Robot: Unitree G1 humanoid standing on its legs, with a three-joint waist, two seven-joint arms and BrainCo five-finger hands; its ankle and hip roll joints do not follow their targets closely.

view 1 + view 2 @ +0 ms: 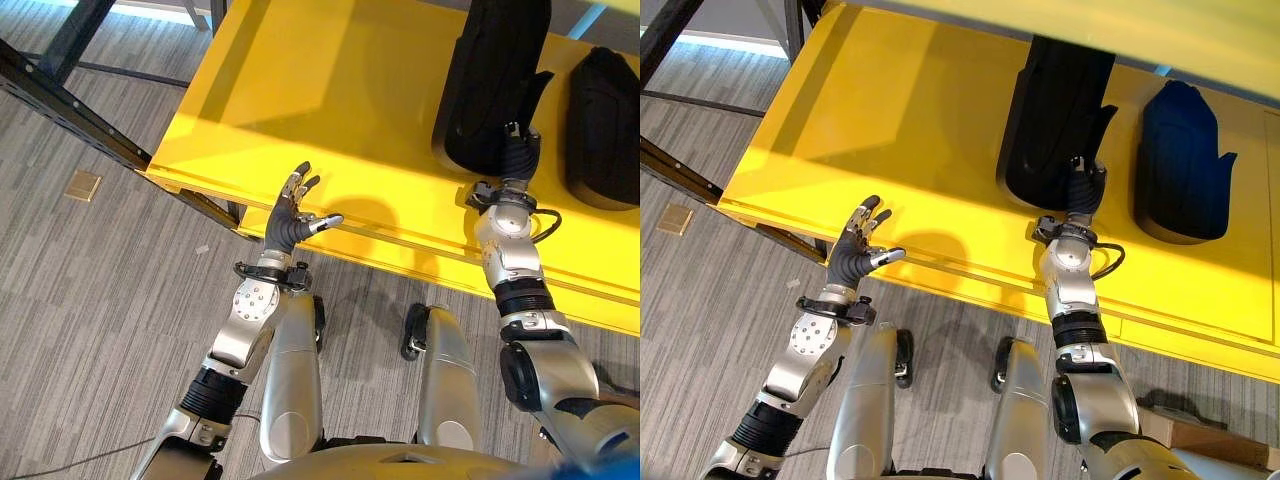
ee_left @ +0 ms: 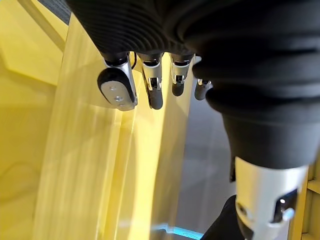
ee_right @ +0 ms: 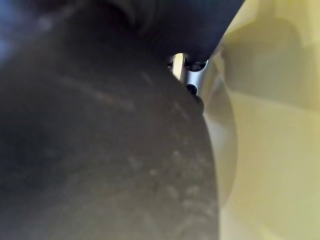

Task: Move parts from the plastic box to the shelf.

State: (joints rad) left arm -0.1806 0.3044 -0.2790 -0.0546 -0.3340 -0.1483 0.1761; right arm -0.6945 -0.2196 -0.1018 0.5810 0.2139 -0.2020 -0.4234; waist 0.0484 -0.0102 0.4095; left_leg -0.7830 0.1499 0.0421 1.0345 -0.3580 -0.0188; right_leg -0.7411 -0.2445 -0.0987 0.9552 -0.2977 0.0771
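A tall black moulded part (image 1: 495,80) stands on the yellow shelf (image 1: 300,100), toward its right. My right hand (image 1: 518,150) reaches up against the near base of this part, its dark wrist cover touching it and its fingers hidden behind it. The right wrist view has the same dark part (image 3: 100,150) pressed close, with the yellow shelf (image 3: 270,150) beside it. A second black part (image 1: 605,125) lies further right on the shelf. My left hand (image 1: 290,220) hovers open at the shelf's front edge, its fingers (image 2: 155,95) straight and holding nothing.
A dark metal frame (image 1: 80,110) runs along the shelf's left side over grey carpet. A tan plate (image 1: 83,185) lies on the floor to the left. Another yellow board (image 1: 1140,30) hangs over the shelf. A cardboard box (image 1: 1200,435) sits low on the right.
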